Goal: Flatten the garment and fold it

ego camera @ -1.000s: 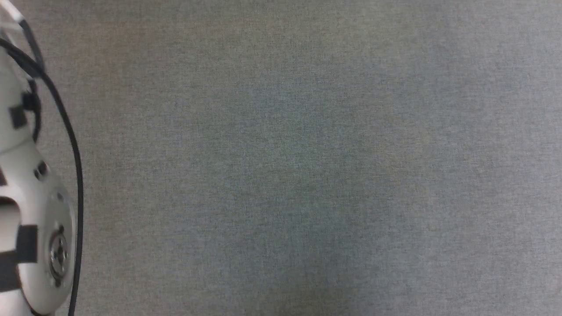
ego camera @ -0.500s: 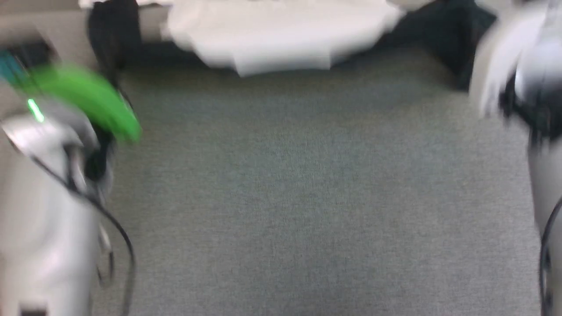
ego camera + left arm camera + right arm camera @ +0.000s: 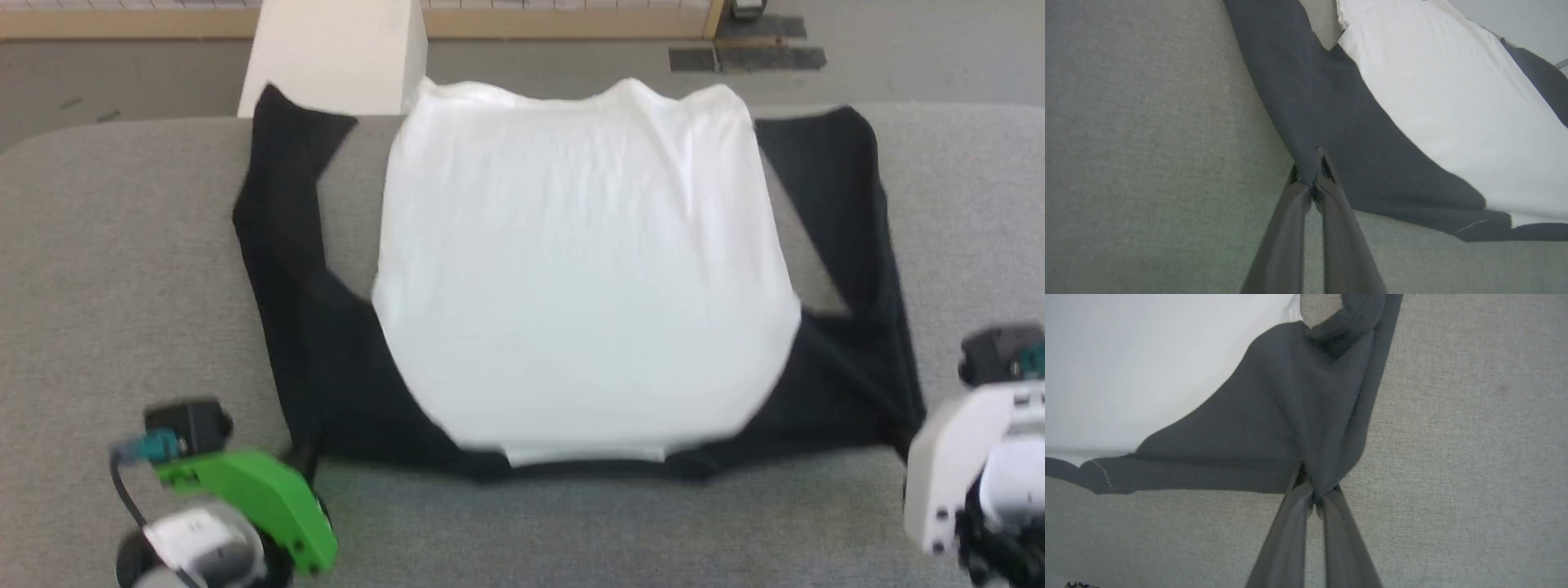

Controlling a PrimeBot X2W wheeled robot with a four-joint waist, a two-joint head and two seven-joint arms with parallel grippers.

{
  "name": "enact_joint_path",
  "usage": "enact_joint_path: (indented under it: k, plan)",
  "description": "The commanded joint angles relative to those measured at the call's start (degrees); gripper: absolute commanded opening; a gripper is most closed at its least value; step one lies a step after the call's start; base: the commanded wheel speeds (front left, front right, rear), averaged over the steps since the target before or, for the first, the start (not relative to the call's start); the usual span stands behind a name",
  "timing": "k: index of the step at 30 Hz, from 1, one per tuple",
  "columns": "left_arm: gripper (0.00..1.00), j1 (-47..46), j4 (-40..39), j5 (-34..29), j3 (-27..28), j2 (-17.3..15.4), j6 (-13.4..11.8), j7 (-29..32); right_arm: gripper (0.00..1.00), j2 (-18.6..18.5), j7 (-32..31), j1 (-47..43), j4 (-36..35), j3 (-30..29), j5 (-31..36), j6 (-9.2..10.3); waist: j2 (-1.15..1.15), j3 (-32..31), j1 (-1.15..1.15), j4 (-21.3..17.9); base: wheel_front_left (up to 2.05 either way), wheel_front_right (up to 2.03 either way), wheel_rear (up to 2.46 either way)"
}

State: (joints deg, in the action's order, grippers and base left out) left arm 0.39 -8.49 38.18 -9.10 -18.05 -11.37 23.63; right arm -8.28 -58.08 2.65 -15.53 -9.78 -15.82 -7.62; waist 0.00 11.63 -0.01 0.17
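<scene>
Left wrist view: left gripper [image 3: 1311,183] is clamped on a black corner of the shirt [image 3: 1445,114], right gripper [image 3: 1318,494] likewise. The shirt is probably soft, light and floppy, best held by its corners.

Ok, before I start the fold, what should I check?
1. Left gripper shut on the shirt's black corner: ok.
2. Right gripper shut on the other black corner: ok.
3. White body flat on the table: not ok, near end still held up.
4. Sleeve beside the right gripper smooth: not ok, bunched at the armpit.
5. Far hem inside the table edge: not ok, right at the edge.
</scene>
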Motion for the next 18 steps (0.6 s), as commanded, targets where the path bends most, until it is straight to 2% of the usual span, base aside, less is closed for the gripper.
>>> enact_joint_path:
  k: [1,8,13,18]
  plan:
    - [0.0,2.7,-0.8,-0.3,0.1,-0.7,-1.1,0.5,0.0,0.2,-1.1,-2.3,-1.2,-1.2,1.4,0.13,0.0,-1.6,0.01,0.7,0.0,0.0,0.0]
    - [0.0,11.5,-4.4,-1.3,-1.4,-0.4,-5.0,2.9,0.0,2.9,-3.8,-10.1,-2.7,-3.4,5.4,0.13,0.0,-2.5,0.01,1.2,0.0,0.0,0.0]
    - [0.0,14.9,-4.1,-0.7,-2.6,0.3,-5.2,3.2,0.0,4.0,-4.1,-13.7,-1.6,-2.4,6.6,0.13,0.0,-2.8,0.01,1.6,0.0,0.0,0.0]
    - [0.0,12.9,-0.6,-0.7,-4.0,2.8,-3.5,-0.6,0.0,4.9,0.1,-15.0,1.8,-0.9,7.3,0.13,0.0,-3.3,0.01,1.8,0.0,0.0,0.0]
